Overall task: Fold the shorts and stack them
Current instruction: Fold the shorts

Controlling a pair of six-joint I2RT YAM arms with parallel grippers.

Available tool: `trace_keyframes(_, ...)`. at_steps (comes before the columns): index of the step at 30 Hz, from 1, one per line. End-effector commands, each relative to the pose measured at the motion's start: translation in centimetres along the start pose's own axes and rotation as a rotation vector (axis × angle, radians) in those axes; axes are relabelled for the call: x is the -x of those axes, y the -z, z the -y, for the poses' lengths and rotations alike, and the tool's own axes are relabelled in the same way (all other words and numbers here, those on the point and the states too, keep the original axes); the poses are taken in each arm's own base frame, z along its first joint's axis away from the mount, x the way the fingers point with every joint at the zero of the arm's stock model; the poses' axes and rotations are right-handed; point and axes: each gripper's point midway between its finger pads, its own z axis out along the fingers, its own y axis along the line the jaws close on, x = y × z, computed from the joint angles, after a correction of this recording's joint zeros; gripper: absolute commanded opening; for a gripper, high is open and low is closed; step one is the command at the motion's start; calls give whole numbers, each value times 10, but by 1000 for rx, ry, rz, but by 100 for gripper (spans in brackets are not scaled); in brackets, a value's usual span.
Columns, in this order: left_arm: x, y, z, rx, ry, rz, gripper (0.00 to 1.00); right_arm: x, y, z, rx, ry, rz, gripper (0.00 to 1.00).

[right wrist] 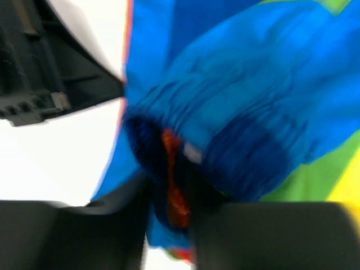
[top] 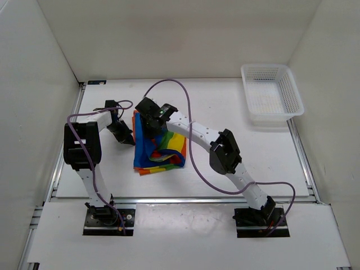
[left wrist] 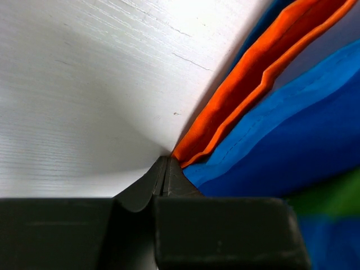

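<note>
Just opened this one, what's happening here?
Both arms are at the shorts, which lie bunched and folded over, left of centre on the table. The left gripper is shut, its tips right at the orange hem on the shorts' left edge. The right gripper has bunched blue cloth between its fingers; that view is too blurred to show whether it grips. The basket sits apart at the far right.

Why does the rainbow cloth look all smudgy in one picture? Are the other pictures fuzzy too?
Right wrist view: the shorts are smeared, likely by motion blur, the bunched blue part most. Left wrist view: sharp, with table scratches and the orange hem clear, and bright glare at the top. Top view: crisp, evenly lit, only soft shadows.
</note>
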Motion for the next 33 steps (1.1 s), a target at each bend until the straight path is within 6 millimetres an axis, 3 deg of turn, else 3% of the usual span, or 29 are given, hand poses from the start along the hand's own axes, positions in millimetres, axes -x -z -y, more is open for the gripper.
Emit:
trace_keyframes(1, -3, -7, -4, 17, -8, 2, 10, 35, 16, -45, 176, -25, 97, 43)
trace_keyframes(3, -3, -7, -4, 17, -8, 2, 14, 42, 26, -49, 191, -36, 116, 68)
trace_keyframes(4, -3, -7, -4, 17, -8, 2, 17, 46, 40, -48, 193, -38, 134, 73)
trace_keyframes(6, -2, 2, 2, -6, -25, 20, 27, 49, 56, -43, 179, -32, 155, 78)
trace_keyframes(7, -1, 6, -1, -3, -15, 19, 31, 50, 74, -39, 174, -34, 170, 78)
trace_keyframes(9, 3, 20, 3, -18, -13, 44, 36, 53, 91, -25, 143, -36, 196, 78)
trace_keyframes(10, 8, 29, 0, -13, -14, 59, 41, 59, 121, -23, 156, -41, 234, 78)
trace_keyframes(11, 9, 36, 3, -18, -16, 68, 46, 45, 117, -10, 118, -31, 213, 78)
trace_keyframes(12, 21, 53, 4, -15, -26, 124, 48, 41, 124, -3, 102, -33, 223, 76)
trace_keyframes(13, 26, 63, 2, -6, -32, 148, 49, 42, 148, 4, 104, -38, 255, 72)
trace_keyframes(14, 24, 73, 1, 8, -30, 151, 56, 26, 138, 28, 27, -55, 230, 65)
trace_keyframes(15, 28, 89, 4, 3, -49, 192, 56, 19, 140, 38, -2, -64, 227, 53)
trace_keyframes(16, 35, 104, 11, -9, -73, 231, 56, 18, 156, 50, -10, -88, 248, 32)
trace_keyframes(17, 37, 115, 15, -20, -90, 254, 49, 2, 144, 73, -62, -108, 212, 23)
trace_keyframes(19, 30, 140, 40, -77, -193, 294, 39, -9, 149, 93, -87, -149, 202, 8)
trace_keyframes(20, 25, 142, 48, -90, -229, 289, 35, -17, 140, 112, -124, -169, 179, 5)
trace_keyframes(22, 8, 153, 76, -144, -333, 283, 31, -21, 132, 126, -129, -206, 153, 1)
trace_keyframes(23, 2, 154, 82, -150, -355, 275, 31, -22, 130, 119, -90, -207, 144, 1)
trace_keyframes(27, -14, 132, 109, -162, -426, 205, 31, -24, 98, 111, -74, -192, 83, 1)
trace_keyframes(28, -18, 116, 109, -154, -428, 157, 31, -25, 90, 107, -56, -191, 66, 1)
trace_keyframes(33, -28, 81, 126, -228, -446, 14, 31, -48, 41, 99, -41, -199, -40, 1)
